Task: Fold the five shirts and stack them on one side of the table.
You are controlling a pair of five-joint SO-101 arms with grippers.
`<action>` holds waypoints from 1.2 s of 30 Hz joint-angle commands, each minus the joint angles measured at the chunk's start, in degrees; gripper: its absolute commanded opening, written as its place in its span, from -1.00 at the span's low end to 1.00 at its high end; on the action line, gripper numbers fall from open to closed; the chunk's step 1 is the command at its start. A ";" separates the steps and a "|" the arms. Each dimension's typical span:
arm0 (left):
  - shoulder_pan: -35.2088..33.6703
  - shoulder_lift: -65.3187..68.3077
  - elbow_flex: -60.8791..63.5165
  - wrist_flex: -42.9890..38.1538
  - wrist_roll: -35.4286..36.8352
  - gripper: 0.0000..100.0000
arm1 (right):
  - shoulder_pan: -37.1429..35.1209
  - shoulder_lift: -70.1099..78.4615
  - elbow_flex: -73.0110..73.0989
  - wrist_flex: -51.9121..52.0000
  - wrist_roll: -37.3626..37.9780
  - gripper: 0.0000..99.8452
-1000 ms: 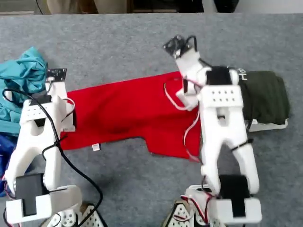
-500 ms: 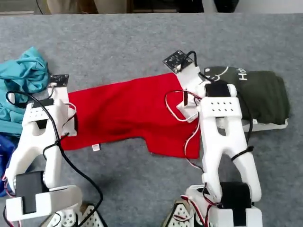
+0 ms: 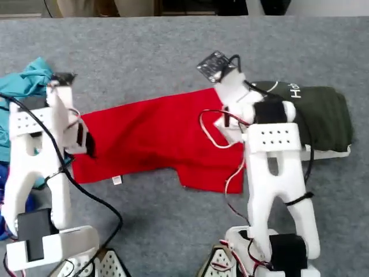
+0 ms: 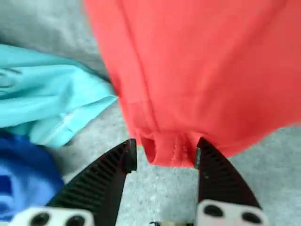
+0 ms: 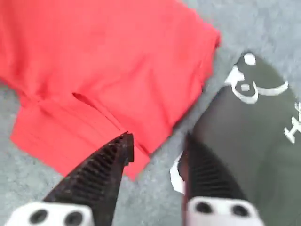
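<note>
teal shirt (image 3: 26, 81) cut off at the edge, red shirt (image 3: 150, 138) and dark green shirt (image 3: 326, 118) partly hidden under right arm (image 3: 271, 150)

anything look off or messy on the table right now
The red shirt lies slantwise across the table, with a flap jutting from its near edge. At the left edge the teal shirt and blue shirt are bunched in a heap, unfolded. The dark green shirt on the right looks neatly folded.
</note>
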 commanded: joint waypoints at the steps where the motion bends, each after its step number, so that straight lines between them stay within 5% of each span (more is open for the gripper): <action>1: -0.70 -0.22 -8.44 2.37 -0.09 -0.63 | -4.35 5.85 -3.30 -4.22 -1.49 -0.97; 6: -0.35 -0.04 -9.49 2.02 1.49 -0.97 | -7.25 21.41 -10.42 -5.27 -5.71 -0.95; 10: -0.26 1.80 -8.35 -1.41 4.57 -0.88 | -8.22 31.78 -18.24 0.18 -5.98 -0.96; 19: -0.35 24.40 -7.82 -25.05 20.75 -0.96 | -12.18 36.53 -18.77 4.84 -5.27 -0.96; 25: -3.16 38.37 -19.69 -24.62 21.36 -0.96 | -14.73 32.84 -9.63 6.24 -4.22 -0.96; 36: -4.40 44.44 -32.70 -22.95 20.92 -0.96 | -19.12 17.10 2.86 6.07 -1.76 -0.96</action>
